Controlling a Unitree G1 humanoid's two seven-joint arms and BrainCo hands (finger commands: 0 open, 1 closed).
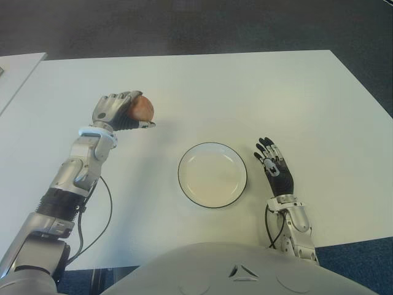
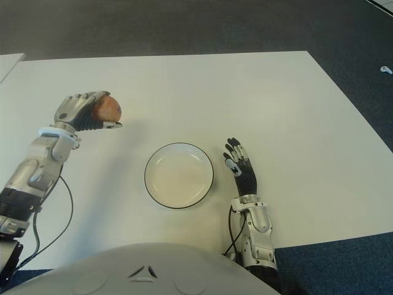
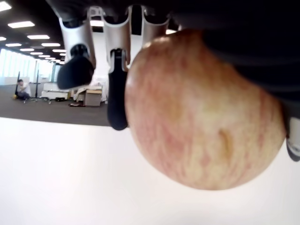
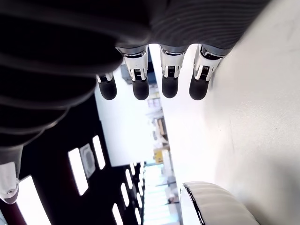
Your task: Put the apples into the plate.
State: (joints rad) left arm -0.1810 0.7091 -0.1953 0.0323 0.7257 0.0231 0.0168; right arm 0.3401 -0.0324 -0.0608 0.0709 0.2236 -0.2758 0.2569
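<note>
White table: left hand grips round apple

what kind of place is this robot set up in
Probably an open-plan office or lab. The white table stands on dark carpet, and the left wrist view shows rows of ceiling light panels and a big window. The left hand holds an apple there.

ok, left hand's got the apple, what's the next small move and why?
Probably carry the apple rightward and toward the robot until it is above the plate. The left hand grips it away from the plate, off to the plate's left and farther out on the table, and the plate is empty. The right hand shows open, right of the plate.
</note>
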